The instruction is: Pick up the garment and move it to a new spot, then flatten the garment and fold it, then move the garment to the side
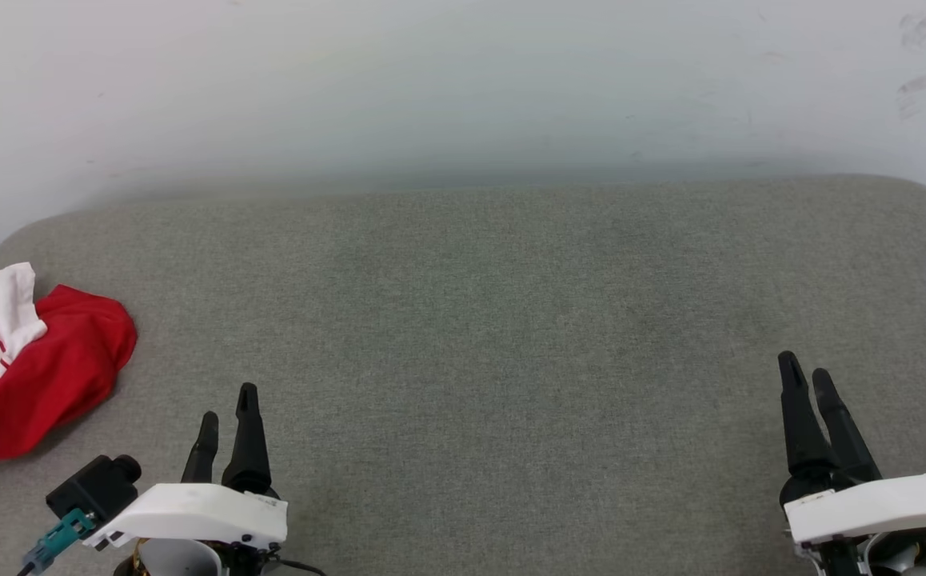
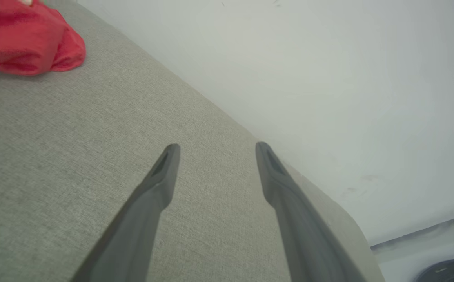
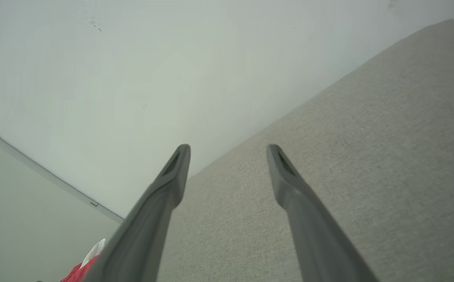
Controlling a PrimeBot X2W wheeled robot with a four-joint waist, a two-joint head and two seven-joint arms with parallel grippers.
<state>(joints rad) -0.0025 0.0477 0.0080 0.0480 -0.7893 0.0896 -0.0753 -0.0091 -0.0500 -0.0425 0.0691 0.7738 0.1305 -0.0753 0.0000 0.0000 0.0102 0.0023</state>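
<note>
On the grey padded surface (image 1: 463,320), at its far-left edge, one crumpled garment (image 1: 39,376) is lying, seemingly overhanging; two grippers, left gripper (image 1: 228,402) and right gripper (image 1: 803,366), are standing fully spread, holding nothing.

so my head cam sat up high, looking forward and down across the grey padded surface (image 1: 511,320) toward the white wall (image 1: 463,80), with the left gripper (image 1: 227,402) and right gripper (image 1: 803,366) poking in at the bottom corners. left wrist cam sat low and close over that surface, rolled sideways, facing the wall. right wrist cam mirrored it from the other end. all three caught the red garment (image 1: 39,376) at the robot's left
</note>
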